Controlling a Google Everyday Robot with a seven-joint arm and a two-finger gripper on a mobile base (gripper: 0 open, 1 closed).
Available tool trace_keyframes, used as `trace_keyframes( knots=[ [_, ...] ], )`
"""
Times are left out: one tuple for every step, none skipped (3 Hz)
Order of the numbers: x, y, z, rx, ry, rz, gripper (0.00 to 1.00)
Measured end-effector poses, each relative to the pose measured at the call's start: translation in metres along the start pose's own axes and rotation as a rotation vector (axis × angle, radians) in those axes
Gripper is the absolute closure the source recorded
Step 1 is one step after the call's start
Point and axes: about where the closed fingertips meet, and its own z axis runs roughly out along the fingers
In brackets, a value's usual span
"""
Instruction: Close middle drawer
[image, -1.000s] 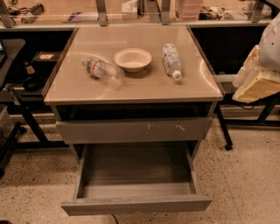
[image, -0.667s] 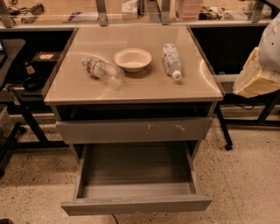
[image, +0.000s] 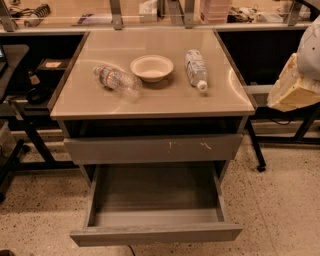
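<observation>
Can't spot the claw or tell its state, only the arm (image: 296, 75) at the right edge, with the middle drawer (image: 156, 233) pulled out well down-left of it, front running side to side.

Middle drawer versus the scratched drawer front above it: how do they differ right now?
The middle drawer is pulled far out; the scratched drawer front sits pushed in. The middle drawer's front is plain, the scratched one taller with white marks. Both are grey and handle-less. The gripper hangs at the right edge, touching neither.
</observation>
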Motion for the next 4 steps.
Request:
trace_keyframes(
  knots=[
    [0.013,0.013,0.019,-0.01,0.002,0.06,1.0],
    [0.036,0.043,0.06,-0.047,0.013,0.157,1.0],
    [0.06,0.076,0.107,-0.112,0.035,0.229,1.0],
    [0.081,0.125,0.154,-0.213,0.064,0.294,1.0]
  ],
)
